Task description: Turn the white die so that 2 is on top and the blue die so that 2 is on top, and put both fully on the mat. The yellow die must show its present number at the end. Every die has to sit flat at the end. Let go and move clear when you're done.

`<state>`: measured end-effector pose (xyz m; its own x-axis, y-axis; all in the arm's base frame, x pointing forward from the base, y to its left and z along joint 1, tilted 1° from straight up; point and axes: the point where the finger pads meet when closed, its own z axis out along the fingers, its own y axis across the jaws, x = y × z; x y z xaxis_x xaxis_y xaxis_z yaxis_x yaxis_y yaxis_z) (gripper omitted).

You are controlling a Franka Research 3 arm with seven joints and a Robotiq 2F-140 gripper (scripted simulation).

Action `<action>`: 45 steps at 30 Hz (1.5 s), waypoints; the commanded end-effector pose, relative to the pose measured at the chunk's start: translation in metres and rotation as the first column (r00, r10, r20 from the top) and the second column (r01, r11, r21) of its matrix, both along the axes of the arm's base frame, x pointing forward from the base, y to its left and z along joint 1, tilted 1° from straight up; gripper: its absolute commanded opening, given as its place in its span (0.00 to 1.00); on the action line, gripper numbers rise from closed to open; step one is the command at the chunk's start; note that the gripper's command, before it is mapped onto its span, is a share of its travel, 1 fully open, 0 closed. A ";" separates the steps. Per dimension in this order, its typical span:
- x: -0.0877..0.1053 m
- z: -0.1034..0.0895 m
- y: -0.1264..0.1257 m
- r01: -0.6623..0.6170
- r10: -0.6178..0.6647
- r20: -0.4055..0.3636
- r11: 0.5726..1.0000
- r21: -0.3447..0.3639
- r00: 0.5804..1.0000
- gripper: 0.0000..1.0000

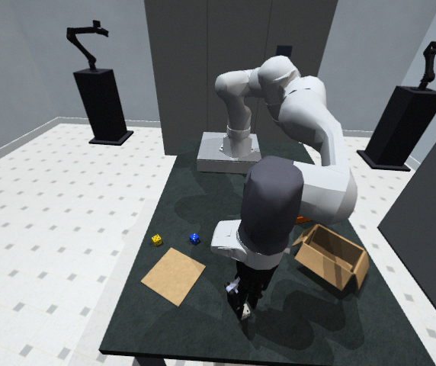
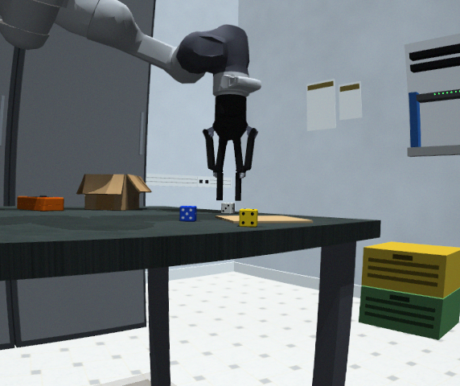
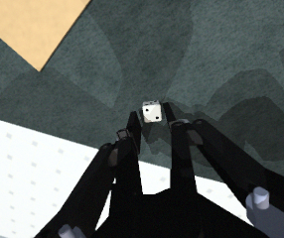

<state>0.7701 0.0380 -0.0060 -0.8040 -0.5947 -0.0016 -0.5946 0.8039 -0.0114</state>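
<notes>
Dark tabletop (image 1: 210, 335) (image 2: 97, 228) (image 3: 221, 40), lower centre in the top view: the white die (image 1: 245, 312) (image 2: 227, 207) (image 3: 152, 113) (light, stiff, presumably) is best pinched by opposite sides; nothing is gripped by the part-open gripper (image 1: 245, 309) (image 2: 228, 199) (image 3: 151, 110).

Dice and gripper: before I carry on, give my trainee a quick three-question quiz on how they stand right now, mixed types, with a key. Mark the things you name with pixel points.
1. Fill in: seen from the wrist camera, the upper face of the white die (image 1: 245, 311) (image 2: 227, 207) (image 3: 152, 112) shows ___ dots.
2. Multiple choice: in the exterior view, how many dots are on the near side of the blue die (image 1: 193, 239) (image 2: 187, 213)?
A) three
B) five
C) six
3. True or false: the gripper (image 1: 245, 309) (image 2: 228, 199) (image 3: 151, 116) is above the white die with its fingers apart.

Key: 1 two; 2 B; 3 true
</notes>
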 end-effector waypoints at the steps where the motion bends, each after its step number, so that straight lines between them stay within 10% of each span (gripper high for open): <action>1: 0.001 -0.007 0.000 -0.003 0.003 0.003 1.000 0.001 1.000 0.32; 45: 0.001 -0.028 0.000 -0.003 0.003 0.003 1.000 0.001 1.000 0.32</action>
<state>0.7697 0.0380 -0.0336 -0.8028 -0.5963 0.0001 -0.5962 0.8027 -0.0114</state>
